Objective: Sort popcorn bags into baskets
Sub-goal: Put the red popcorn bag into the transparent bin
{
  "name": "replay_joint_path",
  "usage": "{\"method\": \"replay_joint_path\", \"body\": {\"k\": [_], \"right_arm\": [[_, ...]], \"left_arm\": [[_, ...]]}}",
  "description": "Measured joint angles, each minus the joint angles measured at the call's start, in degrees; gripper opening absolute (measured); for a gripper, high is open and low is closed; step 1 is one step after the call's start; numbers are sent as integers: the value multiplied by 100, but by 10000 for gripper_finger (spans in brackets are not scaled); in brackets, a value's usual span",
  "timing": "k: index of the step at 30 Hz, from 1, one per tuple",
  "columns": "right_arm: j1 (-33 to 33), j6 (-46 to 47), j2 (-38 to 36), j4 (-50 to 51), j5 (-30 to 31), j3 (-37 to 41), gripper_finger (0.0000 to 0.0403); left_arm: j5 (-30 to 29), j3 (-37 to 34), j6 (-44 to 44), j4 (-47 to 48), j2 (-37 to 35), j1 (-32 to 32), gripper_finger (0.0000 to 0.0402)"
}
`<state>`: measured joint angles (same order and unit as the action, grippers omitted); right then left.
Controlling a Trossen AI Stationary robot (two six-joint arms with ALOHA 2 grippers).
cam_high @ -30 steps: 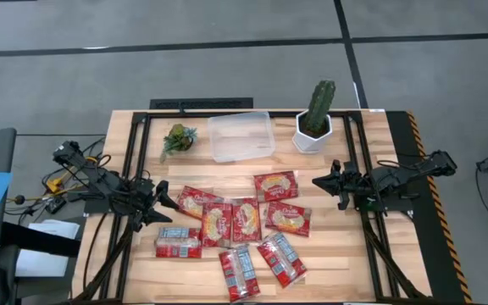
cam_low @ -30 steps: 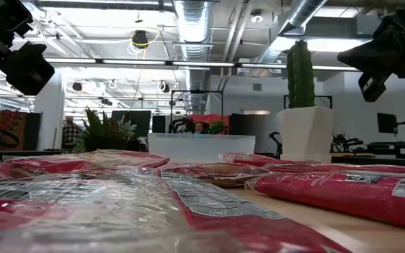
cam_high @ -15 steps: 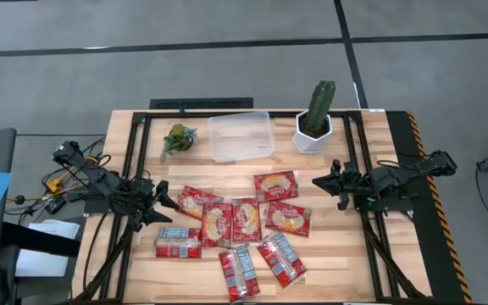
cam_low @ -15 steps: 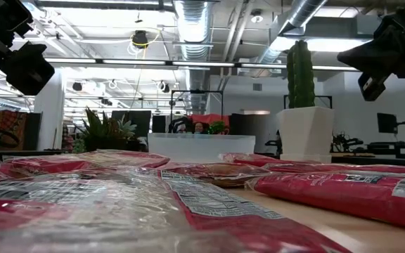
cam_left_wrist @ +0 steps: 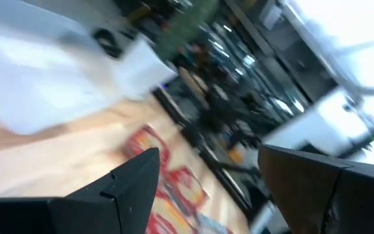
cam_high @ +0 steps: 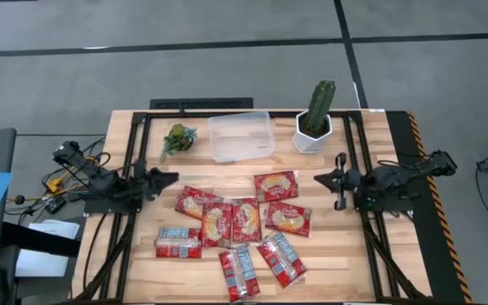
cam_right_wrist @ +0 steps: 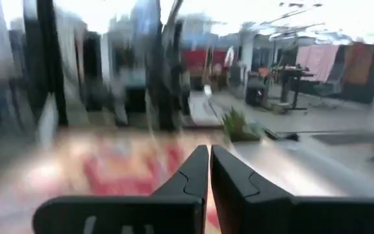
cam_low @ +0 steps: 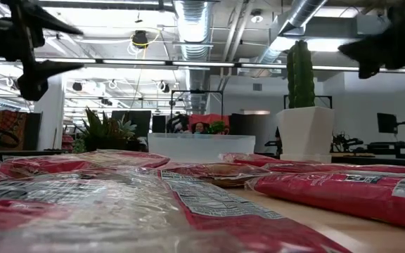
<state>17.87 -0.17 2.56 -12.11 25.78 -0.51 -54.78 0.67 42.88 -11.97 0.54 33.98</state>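
Several red popcorn bags [cam_high: 237, 222] lie flat on the wooden table's middle and near part, some overlapping; in the low view the bags [cam_low: 188, 190] fill the foreground. The clear plastic tub [cam_high: 241, 135] stands behind them at the far edge, with nothing in it. My left gripper [cam_high: 169, 179] hovers open to the left of the bags, pointing right, above the table; its wrist view [cam_left_wrist: 206, 185] shows a wide gap between the fingers. My right gripper [cam_high: 318, 180] hovers shut to the right of the bags, pointing left, its fingers together in its wrist view [cam_right_wrist: 210, 166].
A white hexagonal pot with a tall cactus [cam_high: 314, 125] stands right of the tub. A small leafy plant [cam_high: 178, 137] stands left of it. Black frame rails [cam_high: 134, 152] run along both sides of the table. Bare wood lies between the bags and the tub.
My left gripper has swung from the bags' left end toward the far edge and risen, turning so that it points level toward the right. My right gripper has turned about its wrist in place. The bags have kept still.
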Motion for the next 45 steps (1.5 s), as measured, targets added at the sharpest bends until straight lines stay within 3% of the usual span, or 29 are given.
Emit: {"method": "replay_joint_path", "body": {"k": [5,11,17,21,26,32,34,37,45], "right_arm": [[0,1909,1,-765,0,0,42],[0,3480,5,-969,-8,2,42],[-145,4832,2,-1225,581,0,42],[-305,4836,-1,-1434,579,-8,42],[-503,4820,-1,-1513,515,-254,42],[-686,3814,8,-1486,-380,-1061,42],[-688,3402,105,-1092,-491,-1512,43],[-645,3022,487,263,-471,-2376,51],[-636,2879,2455,3669,-254,-4399,122]], "left_arm": [[-318,1,53,213,0,0,249],[-771,0,-346,147,0,0,249],[-722,0,-97,53,0,0,249],[-287,0,253,-319,0,0,249],[600,1,27,-1306,0,0,249],[807,257,-375,-1495,0,0,249],[854,390,-425,-1454,0,0,249],[1047,615,-430,-1442,3,0,249],[1147,1342,-989,-844,11,0,249]]}}
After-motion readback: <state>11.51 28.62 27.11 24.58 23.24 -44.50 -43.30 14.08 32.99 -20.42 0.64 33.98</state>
